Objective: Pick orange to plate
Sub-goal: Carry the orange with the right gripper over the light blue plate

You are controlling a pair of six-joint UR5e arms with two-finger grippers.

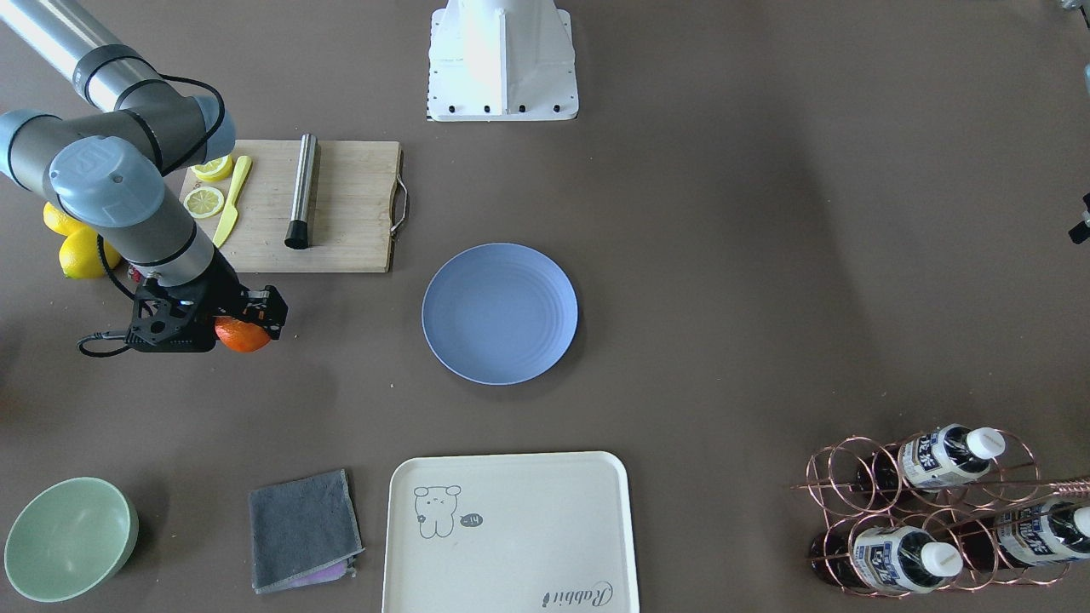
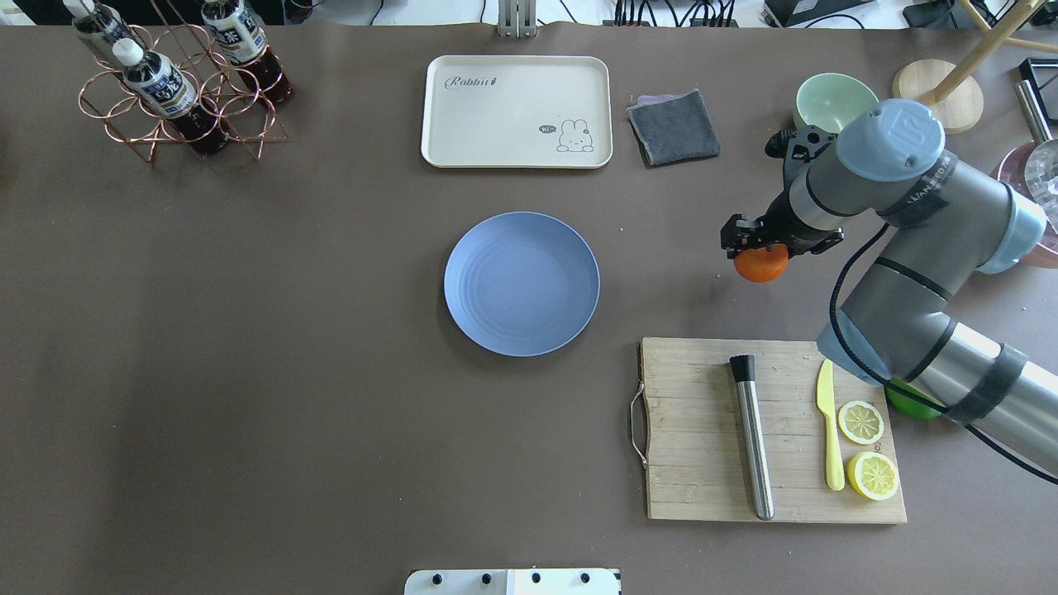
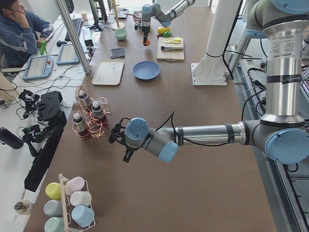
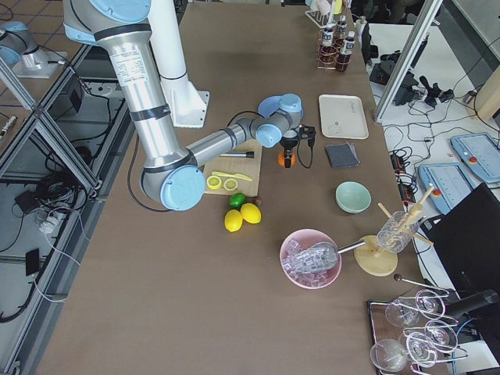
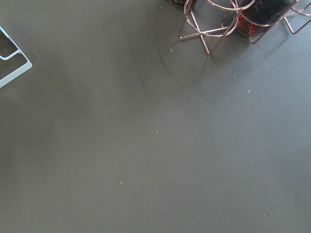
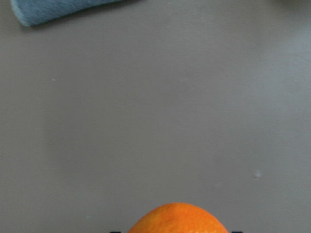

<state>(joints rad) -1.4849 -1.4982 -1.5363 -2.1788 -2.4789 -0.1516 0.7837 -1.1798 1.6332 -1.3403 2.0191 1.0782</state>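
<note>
My right gripper (image 2: 754, 245) is shut on the bright orange (image 2: 761, 264) and holds it above the brown table, well to the right of the pale-blue plate (image 2: 521, 283) in the overhead view. From the front, the orange (image 1: 243, 335) bulges out below the black fingers, left of the plate (image 1: 500, 313), which holds nothing. The right wrist view shows only the top of the orange (image 6: 177, 220), bare table and a corner of the grey cloth. My left gripper (image 3: 115, 136) shows only in the exterior left view, low beside the bottle rack; it is open.
A cutting board (image 2: 694, 430) with lemon slices, a yellow knife and a metal cylinder lies near the right arm. Beyond the plate are a cream tray (image 2: 496, 116), a grey cloth (image 2: 674, 126) and a mint bowl (image 2: 833, 101). A bottle rack (image 2: 178, 91) stands far left.
</note>
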